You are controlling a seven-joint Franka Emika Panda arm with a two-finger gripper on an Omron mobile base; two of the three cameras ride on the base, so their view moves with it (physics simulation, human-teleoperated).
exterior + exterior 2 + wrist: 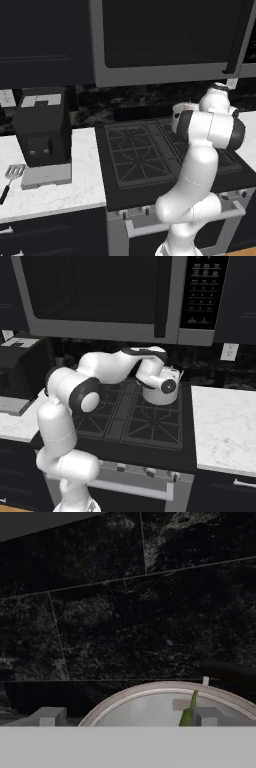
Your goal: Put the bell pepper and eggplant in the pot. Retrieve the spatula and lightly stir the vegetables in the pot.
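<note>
The silver-grey pot [156, 399] stands on the back right burner of the stove, with my hand directly over it. Seen from the hand, the pot's rim [165, 687] curves just below my gripper [127, 719]. The fingertips [47, 716] are spread wide apart with nothing between them, so the gripper is open. A thin green stem [193, 701] rises inside the pot by the right fingertip; the bell pepper's red body is hidden. The eggplant is out of view. The spatula [13, 174] lies on the left counter, with its slotted head away from me.
A black coffee machine [42, 127] stands on the left counter beside the spatula. The microwave [115, 296] hangs low over the stove [145, 426]. White counter [225, 426] lies right of the stove, with the dark tiled wall [125, 612] close behind the pot.
</note>
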